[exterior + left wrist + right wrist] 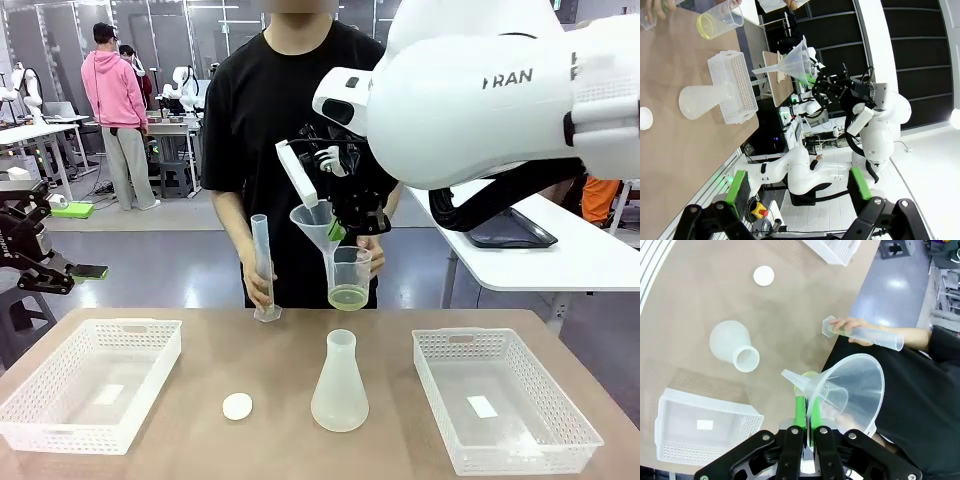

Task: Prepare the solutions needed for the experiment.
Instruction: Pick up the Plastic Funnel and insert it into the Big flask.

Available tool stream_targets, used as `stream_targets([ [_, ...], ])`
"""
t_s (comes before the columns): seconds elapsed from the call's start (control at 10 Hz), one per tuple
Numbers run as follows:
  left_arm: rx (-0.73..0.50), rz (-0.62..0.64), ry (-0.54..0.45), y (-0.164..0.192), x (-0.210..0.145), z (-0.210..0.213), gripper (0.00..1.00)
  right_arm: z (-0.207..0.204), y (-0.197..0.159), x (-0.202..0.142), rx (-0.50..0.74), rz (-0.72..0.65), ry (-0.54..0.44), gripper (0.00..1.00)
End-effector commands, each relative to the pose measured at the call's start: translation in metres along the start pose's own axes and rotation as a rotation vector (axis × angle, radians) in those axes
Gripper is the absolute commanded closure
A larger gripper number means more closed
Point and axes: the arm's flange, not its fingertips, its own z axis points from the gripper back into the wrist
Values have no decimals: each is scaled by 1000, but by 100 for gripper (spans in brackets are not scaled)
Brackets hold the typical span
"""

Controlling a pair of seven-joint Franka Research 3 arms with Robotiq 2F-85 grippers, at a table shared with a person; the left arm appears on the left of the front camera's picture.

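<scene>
- Right gripper [338,228]: clenched on the rim of a clear funnel [314,222], held up over the far middle of the table [250,350].
- Left gripper [797,185]: fingers spread, holding nothing, off the table's left edge.
- Solution [348,296]: shallow yellow-green layer in a clear beaker [352,265], held in the person's hand [372,248] just beside the funnel's stem.
- Person's other hand [258,285] grips a graduated cylinder [262,250], base at the far edge.
- Conical flask [339,385] upright, near middle; white stopper [237,405] to its left.

Pale yellow-green solution [348,297] is tinting a clear beaker [352,262] as a frosted white flask [339,385], white stopper [237,405] and white lattice-walled baskets [60,435] are standing out against the brown table [280,350]; the funnel [314,220] is showing colourless, the person wearing a black shirt [270,100].
</scene>
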Motion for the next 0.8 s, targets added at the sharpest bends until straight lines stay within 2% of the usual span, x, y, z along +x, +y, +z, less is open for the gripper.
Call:
stream_targets([
  [0.0, -19, -8, 2, -2, -1, -1, 0, 1, 16, -3, -3, 28, -7, 96],
  [0.7, -19, -8, 2, -2, -1, -1, 0, -19, 39, -14, 24, -21, -35, 96],
])
